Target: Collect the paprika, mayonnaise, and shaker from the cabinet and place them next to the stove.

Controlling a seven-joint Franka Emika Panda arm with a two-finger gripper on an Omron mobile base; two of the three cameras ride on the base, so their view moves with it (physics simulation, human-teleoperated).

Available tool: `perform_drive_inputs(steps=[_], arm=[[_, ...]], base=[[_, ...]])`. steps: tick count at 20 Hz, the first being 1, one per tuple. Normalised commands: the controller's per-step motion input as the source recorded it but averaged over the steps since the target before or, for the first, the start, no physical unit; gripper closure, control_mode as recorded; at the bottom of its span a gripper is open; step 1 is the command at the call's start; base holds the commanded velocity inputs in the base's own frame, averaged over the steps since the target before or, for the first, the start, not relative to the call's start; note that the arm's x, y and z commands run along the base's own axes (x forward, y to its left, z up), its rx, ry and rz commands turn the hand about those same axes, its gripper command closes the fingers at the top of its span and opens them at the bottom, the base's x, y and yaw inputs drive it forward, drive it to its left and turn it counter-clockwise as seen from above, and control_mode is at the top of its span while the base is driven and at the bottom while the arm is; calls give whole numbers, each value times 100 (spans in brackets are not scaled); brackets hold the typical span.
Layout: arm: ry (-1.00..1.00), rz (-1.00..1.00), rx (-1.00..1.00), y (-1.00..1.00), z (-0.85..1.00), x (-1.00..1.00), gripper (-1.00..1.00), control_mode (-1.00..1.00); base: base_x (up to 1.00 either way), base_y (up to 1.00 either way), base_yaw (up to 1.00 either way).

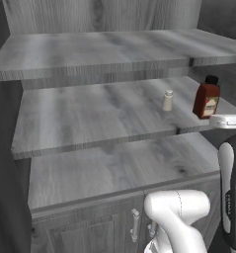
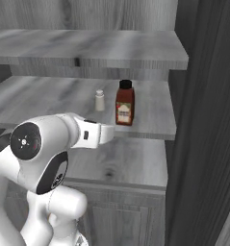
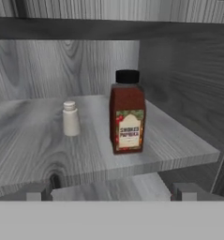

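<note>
The paprika (image 3: 127,115), a dark red bottle with a black cap, stands upright near the right front of the cabinet's middle shelf (image 1: 90,118). The tiny beige shaker (image 3: 70,119) stands to its left, a little further back, apart from it. Both also appear as paprika (image 1: 207,97) and shaker (image 1: 168,100), and as paprika (image 2: 124,103) and shaker (image 2: 100,100). My gripper (image 3: 111,193) is open, level with the shelf's front edge, short of the paprika, nothing between its fingertips (image 3: 36,192). The mayonnaise and the stove are out of view.
The cabinet's dark side wall (image 2: 203,125) rises close on the right of the paprika. A top shelf (image 1: 109,49) hangs over the middle one, and a lower plank (image 1: 119,168) lies beneath. Doors with metal handles (image 1: 135,225) sit below.
</note>
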Motion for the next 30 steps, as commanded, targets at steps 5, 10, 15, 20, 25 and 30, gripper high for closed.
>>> perform_drive_inputs(steps=[5, 10, 15, 20, 25, 30], arm=[[0, -3, 0, -4, 2, 7, -100, -100], [1, -1, -2, -15, 8, 26, -100, -100], [2, 0, -4, 0, 1, 47, -100, -100], [0, 6, 0, 0, 0, 51, -100, -100], [-3, 11, 2, -19, 0, 40, -100, -100], [-4, 11, 6, -33, -6, 21, -100, -100]], base=[[0, 0, 0], [0, 0, 0], [0, 0, 0], [0, 0, 0], [0, 0, 0], [0, 0, 0]])
